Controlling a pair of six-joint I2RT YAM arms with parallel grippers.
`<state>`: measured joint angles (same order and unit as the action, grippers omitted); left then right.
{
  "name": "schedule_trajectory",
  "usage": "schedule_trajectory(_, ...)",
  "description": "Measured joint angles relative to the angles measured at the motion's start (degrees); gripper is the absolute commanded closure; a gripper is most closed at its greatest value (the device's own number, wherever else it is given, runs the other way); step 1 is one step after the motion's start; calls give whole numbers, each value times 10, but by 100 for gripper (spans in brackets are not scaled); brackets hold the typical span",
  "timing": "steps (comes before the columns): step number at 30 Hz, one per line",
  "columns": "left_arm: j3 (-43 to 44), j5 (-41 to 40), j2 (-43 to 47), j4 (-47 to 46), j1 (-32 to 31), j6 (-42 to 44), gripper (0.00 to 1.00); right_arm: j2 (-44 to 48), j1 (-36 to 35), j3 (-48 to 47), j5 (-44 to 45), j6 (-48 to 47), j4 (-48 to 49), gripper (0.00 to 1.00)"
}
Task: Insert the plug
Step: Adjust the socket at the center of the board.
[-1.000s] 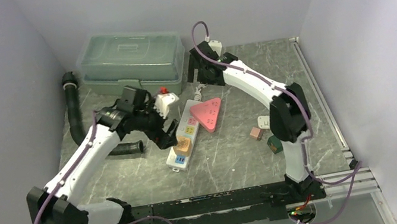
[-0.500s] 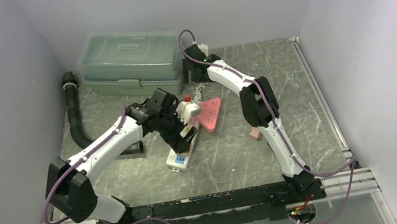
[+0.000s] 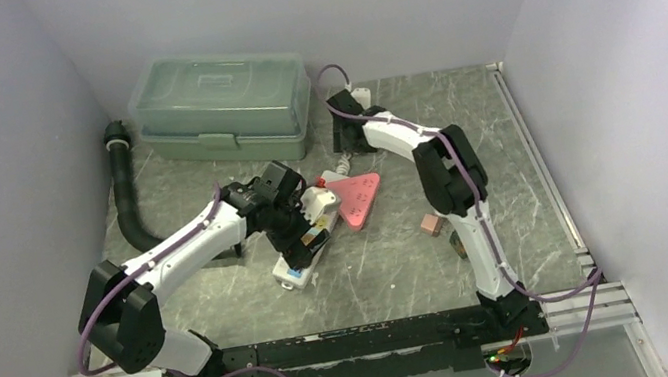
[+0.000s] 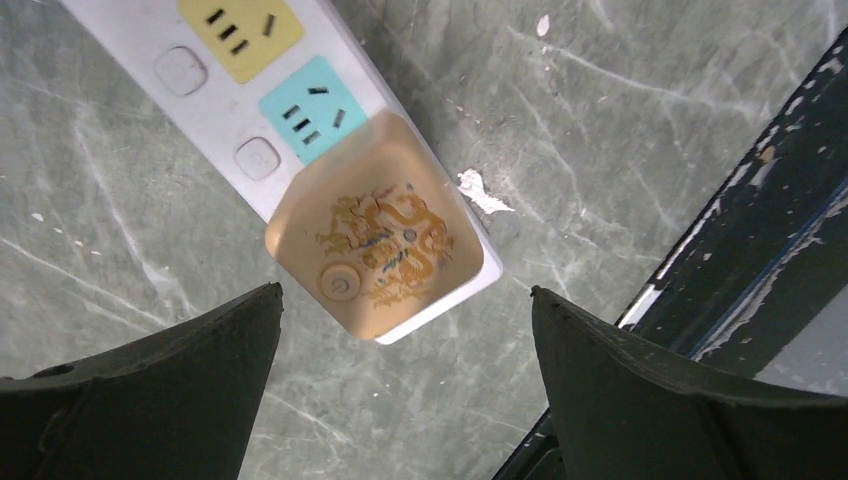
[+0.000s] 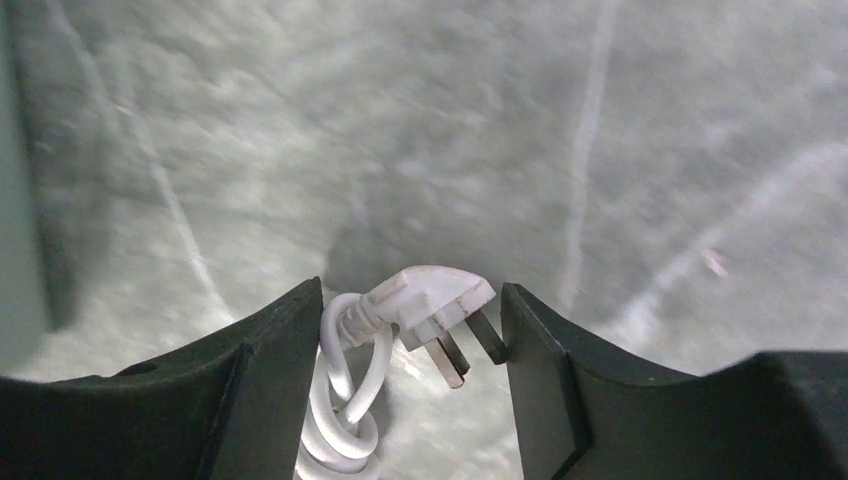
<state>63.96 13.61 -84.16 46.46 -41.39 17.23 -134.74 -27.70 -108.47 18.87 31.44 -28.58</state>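
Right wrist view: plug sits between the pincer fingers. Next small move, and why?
Probably close the right pincer firmly on the white plug before any lift. Its fingers flank the plug, prongs pointing toward one finger, but a firm pinch is not evident. The power strip waits under the open left pincer, so a secure hold comes first.

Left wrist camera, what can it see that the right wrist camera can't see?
Only the left wrist view shows the power strip, with its orange dragon panel framed by the wide-open left tool. Only the right wrist view shows the white plug and its curly cord, sitting inside the right tool. Both show the grey marbled table and a dark tool along the bottom edge.
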Motion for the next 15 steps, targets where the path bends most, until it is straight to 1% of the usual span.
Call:
schedule_trajectory(5,-5,-15,0,1,0,18,3,102,10,158,27,17,20,42)
schedule_trajectory(9,-9,-22,0,0,0,33,3,184,18,277,47,35,29,41)
schedule_trajectory(10,-9,-25,0,0,0,37,2,203,19,303,51,39,31,39)
schedule_trajectory(13,-9,-30,0,0,0,48,0,250,20,368,58,52,34,27)
schedule_trajectory(15,-9,-30,0,0,0,55,0,268,20,392,59,58,31,14)
